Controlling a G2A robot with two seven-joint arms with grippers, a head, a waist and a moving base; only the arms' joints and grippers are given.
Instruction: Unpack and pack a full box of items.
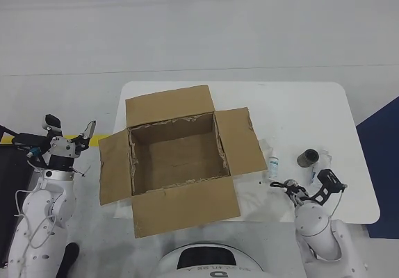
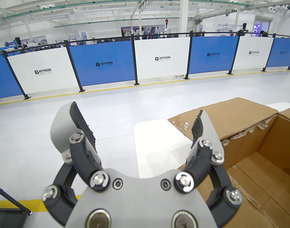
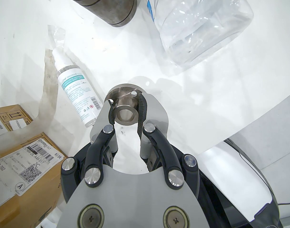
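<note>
The flanged metal bushing (image 3: pixel 125 116) sits gripped inside the right tool (image 3: pixel 125 104).

A pale grey floor (image 2: pixel 147 100) runs to a fence of blue and white panels (image 2: pixel 104 65) on black posts, a yellow line (image 2: pixel 106 90) at its foot. White beams and green pipes cross the bright ceiling (image 2: pixel 87 3).

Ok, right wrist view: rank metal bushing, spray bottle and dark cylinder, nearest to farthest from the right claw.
1. Metal bushing: held in the right claw.
2. Spray bottle: lying close beside it.
3. Dark cylinder: beside the plastic bag.
</note>
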